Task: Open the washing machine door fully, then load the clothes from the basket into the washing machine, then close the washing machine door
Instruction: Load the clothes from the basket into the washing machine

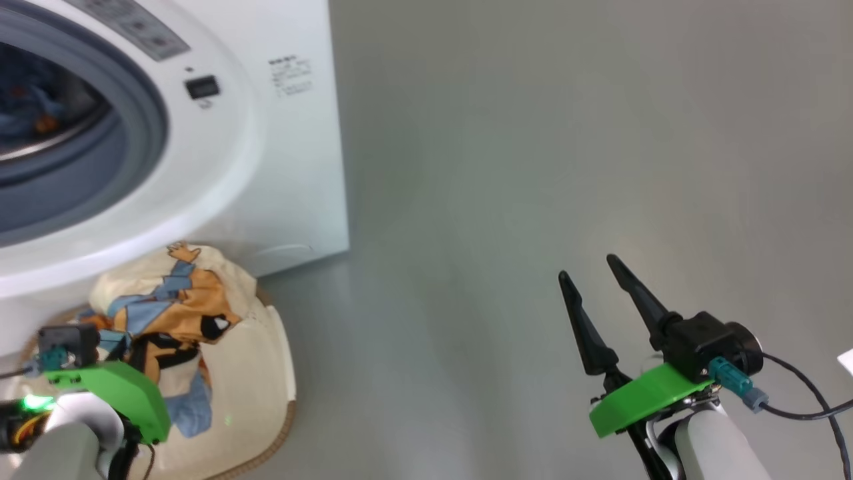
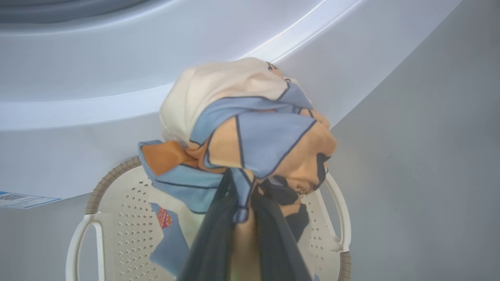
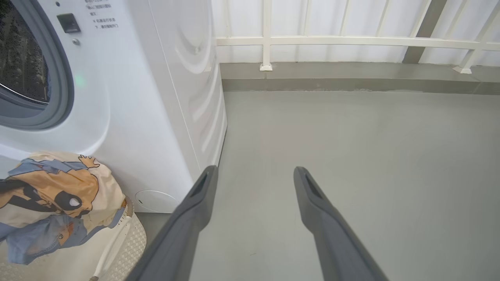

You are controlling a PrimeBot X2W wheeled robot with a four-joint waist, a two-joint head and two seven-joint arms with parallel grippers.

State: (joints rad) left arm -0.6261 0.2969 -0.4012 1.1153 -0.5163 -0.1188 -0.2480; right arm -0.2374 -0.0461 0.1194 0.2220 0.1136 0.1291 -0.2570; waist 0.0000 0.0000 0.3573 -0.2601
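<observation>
Left gripper (image 2: pixel 244 203): pressed together, pinching a bunched garment (image 2: pixel 242 128) of cream cloth with blue and orange cartoon print. Holds the bundle over the basket (image 2: pixel 129 218), with the lower folds trailing down inside it. Cannot tell whether the cloth touches the machine front.

Right gripper (image 1: pixel 586 267): spread wide, nothing between the fingers. Hangs over bare grey floor (image 1: pixel 533 167), well apart from the laundry.

Basket: cream, perforated, brown woven-look rim, white side handles. Sits on the floor right against the lower front of the washing machine (image 1: pixel 293 167).

Washing machine: white front-loader at the left of the head view. Opening uncovered, with the grey-blue seal ring (image 1: pixel 133 133) exposed. Blue and orange fabric lying in the drum (image 1: pixel 40 107). Blue label sticker (image 2: pixel 19 200) low on the front, just beside the basket.

White railing (image 3: pixel 351 41) along the far edge of the floor in the right wrist view.
</observation>
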